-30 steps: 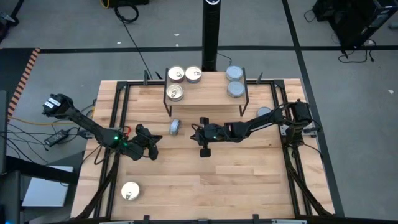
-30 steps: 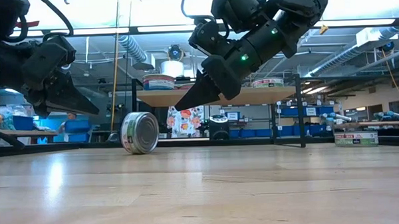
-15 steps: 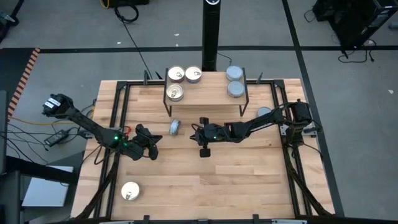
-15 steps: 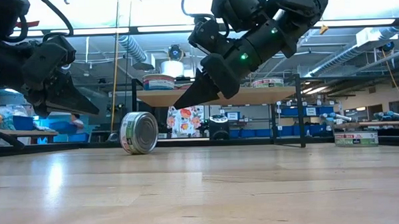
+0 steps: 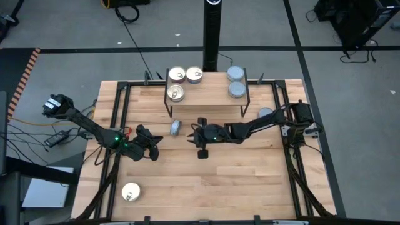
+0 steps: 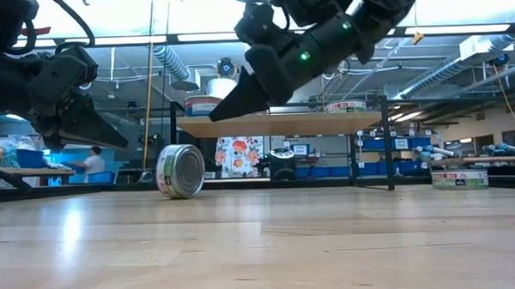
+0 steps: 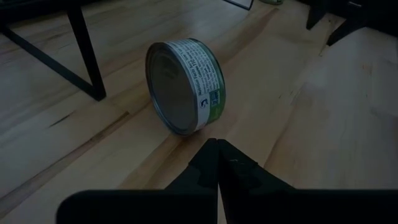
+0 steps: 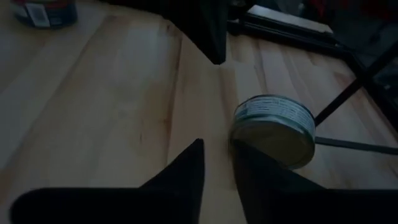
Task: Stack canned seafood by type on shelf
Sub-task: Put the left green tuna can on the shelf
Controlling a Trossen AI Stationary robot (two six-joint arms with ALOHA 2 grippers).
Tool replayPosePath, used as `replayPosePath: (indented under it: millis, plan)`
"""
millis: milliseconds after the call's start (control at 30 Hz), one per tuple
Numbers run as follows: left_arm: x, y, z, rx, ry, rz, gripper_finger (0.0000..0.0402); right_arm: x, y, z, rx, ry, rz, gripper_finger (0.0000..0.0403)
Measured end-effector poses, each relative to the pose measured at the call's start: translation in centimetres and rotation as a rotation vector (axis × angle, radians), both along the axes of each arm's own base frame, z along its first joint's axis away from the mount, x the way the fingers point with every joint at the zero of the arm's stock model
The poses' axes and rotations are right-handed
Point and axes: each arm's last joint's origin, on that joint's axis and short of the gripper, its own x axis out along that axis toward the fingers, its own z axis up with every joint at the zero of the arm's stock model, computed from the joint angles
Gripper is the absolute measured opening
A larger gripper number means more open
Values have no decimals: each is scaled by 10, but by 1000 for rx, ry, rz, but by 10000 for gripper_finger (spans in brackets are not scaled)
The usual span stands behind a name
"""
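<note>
One tin (image 5: pixel 175 128) stands on its edge on the table in front of the shelf (image 5: pixel 206 100); it also shows in the low view (image 6: pixel 181 171) and the left wrist view (image 7: pixel 185 84). On the shelf board lie three gold-lidded tins (image 5: pixel 177 75) and two blue-grey ones (image 5: pixel 236 81). My left gripper (image 5: pixel 156 141) is shut and hovers left of the standing tin, pointing at it (image 7: pixel 216 142). My right gripper (image 5: pixel 192 134) hangs above the table to the tin's right, narrowly open (image 8: pixel 217 148), with the tin (image 8: pixel 273 127) just beyond its tips.
A gold-lidded tin (image 5: pixel 130 192) lies flat near the table's near left corner. A blue-grey tin (image 5: pixel 265 114) lies flat beside the right arm, also seen in the low view (image 6: pixel 460 179). Black wire shelf legs (image 7: pixel 87 59) stand just behind the upright tin.
My right gripper has risen and moved a little toward the table's left, closer to the standing tin. The left arm and the tin have kept still.
</note>
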Motion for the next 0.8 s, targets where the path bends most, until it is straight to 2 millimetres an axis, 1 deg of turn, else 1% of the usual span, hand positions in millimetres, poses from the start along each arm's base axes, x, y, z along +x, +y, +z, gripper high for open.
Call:
replayPosePath:
  millis: [200, 267, 333, 500, 600, 700, 800]
  plan:
    - [2, -1, 3, -23, -44, 1, 6, 6, 0, 10, -52, 44, 26, 157]
    - [3, -2, 5, -34, -64, 1, 6, 9, -2, 17, -93, 80, 47, 172]
    - [4, -2, 6, -43, -80, 1, 6, 14, -8, 28, -101, 127, 46, 183]
    - [5, -3, 8, -54, -100, 1, 6, 23, -20, 54, -159, 123, 53, 201]
    - [6, -3, 8, -58, -108, 1, 6, 27, -24, 65, -194, 118, 76, 208]
    - [6, -3, 9, -60, -112, 1, 6, 26, -26, 65, -201, 144, 72, 209]
    - [6, -3, 10, -66, -123, 1, 6, 25, -28, 64, -239, 166, 32, 208]
